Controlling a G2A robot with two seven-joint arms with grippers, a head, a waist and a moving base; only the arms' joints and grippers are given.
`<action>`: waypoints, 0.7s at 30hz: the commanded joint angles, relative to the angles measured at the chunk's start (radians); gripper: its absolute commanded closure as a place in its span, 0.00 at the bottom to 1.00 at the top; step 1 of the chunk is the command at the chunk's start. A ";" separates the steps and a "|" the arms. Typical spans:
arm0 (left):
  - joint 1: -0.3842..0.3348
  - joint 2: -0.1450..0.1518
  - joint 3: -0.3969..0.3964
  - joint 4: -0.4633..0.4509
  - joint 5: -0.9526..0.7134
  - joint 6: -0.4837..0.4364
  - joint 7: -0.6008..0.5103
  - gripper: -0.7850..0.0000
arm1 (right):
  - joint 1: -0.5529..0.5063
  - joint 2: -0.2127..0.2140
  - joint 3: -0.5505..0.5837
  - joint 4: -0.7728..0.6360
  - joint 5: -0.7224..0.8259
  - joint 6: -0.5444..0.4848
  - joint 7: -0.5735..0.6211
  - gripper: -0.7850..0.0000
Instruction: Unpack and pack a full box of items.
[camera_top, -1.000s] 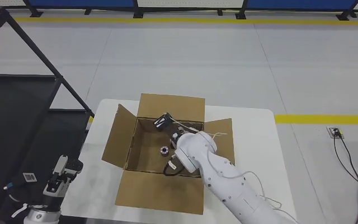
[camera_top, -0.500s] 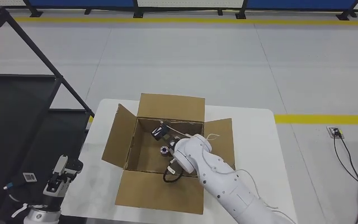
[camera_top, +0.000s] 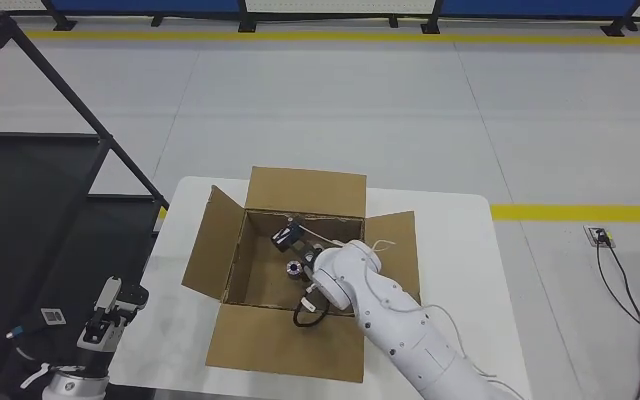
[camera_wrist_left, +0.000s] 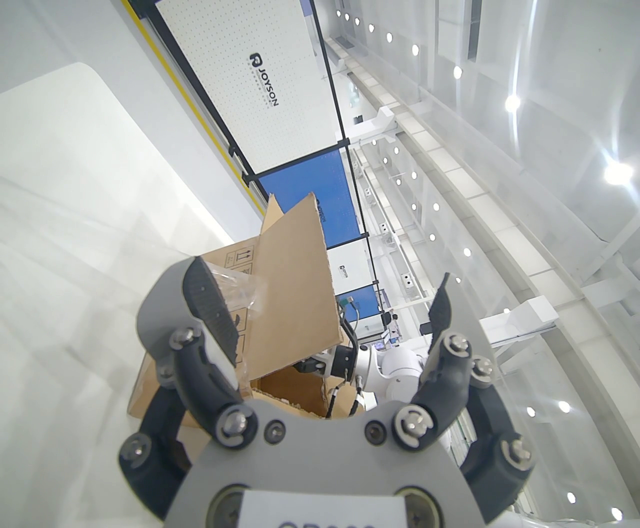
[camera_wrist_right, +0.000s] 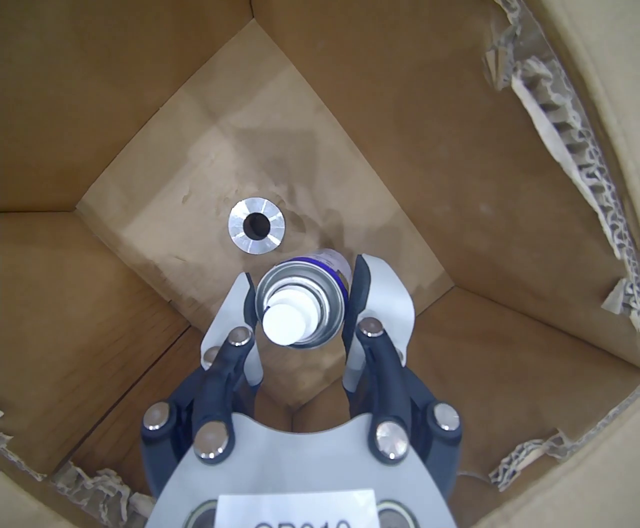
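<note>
- Your right gripper (camera_wrist_right: 303, 274) is clasping the spray can (camera_wrist_right: 300, 312) upright inside the box (camera_wrist_right: 150, 100), near a metal ring (camera_wrist_right: 256, 225) on its floor.
- Probably unpacking: you are needing a straight lift clear of the walls.
- Your left gripper (camera_wrist_left: 320, 280) is hanging wide open, empty.

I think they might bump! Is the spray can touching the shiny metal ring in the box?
Apart. The right wrist view shows bare box floor between the spray can and the metal ring.
</note>
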 joint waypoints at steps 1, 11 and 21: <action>0.000 0.000 0.000 0.000 0.000 0.000 0.000 0.00 | -0.008 0.001 0.007 -0.011 -0.009 0.008 0.001 0.49; 0.000 0.000 0.000 0.000 0.000 0.000 0.000 0.00 | -0.074 0.018 0.060 -0.117 -0.058 0.022 0.000 0.24; 0.000 0.000 0.000 0.000 0.000 0.000 0.000 0.00 | -0.344 0.065 0.230 -0.511 -0.065 0.063 -0.204 0.00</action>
